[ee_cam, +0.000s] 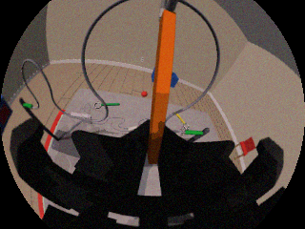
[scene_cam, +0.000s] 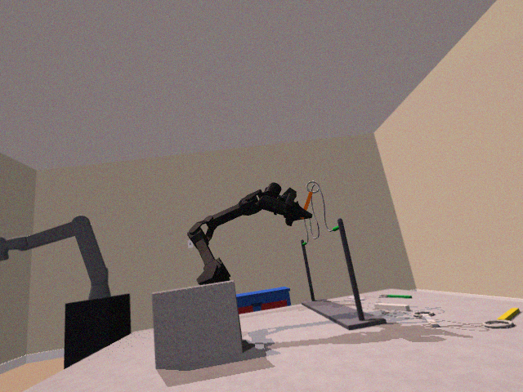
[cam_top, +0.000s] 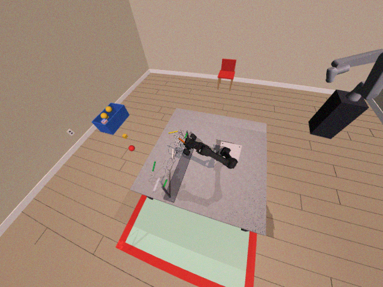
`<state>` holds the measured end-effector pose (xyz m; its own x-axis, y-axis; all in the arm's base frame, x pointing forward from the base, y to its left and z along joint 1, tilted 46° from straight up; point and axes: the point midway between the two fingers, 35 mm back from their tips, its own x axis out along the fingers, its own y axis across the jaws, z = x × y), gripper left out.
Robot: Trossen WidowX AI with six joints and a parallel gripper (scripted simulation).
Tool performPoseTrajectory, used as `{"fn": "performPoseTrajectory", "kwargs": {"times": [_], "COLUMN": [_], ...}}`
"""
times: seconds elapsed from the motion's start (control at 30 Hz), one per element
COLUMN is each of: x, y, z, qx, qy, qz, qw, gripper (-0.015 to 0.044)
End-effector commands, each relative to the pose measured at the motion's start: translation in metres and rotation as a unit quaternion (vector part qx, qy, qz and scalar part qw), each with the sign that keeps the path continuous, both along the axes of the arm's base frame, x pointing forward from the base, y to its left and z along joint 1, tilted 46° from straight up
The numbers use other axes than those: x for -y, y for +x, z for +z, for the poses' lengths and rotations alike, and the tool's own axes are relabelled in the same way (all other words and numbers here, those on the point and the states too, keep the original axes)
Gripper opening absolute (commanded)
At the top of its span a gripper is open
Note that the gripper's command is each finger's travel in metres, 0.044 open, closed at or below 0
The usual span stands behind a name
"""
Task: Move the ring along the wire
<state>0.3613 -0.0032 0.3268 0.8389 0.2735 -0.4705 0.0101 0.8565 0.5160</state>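
My gripper is shut on the orange handle near its lower end. The handle points up, with the thin ring at its top. The ring is high in the air, by the top bend of the curvy grey wire. I cannot tell whether they touch. The wire runs between two dark posts, the far post and the near post. Each post has a green wire end, the far green end and the near green end.
The posts stand on a dark base plate on the grey table. A loose green stick, white pieces, rings and a yellow bar lie beside it. A grey block stands near the arm's base. A second grey arm stands on a black pedestal off the table.
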Motion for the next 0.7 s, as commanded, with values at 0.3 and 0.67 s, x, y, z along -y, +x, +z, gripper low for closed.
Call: {"fn": "performPoseTrajectory", "kwargs": {"times": [0.3, 0.67], "x": [-0.0035, -0.0056], "y": [0.0001, 0.0000], "z": [0.0039, 0.0063], "qx": [-0.009, -0.016], "qy": [0.087, 0.147], "qz": [0.000, -0.001], "qw": [0.996, 0.989], "gripper": [-0.0150, -0.0150]}}
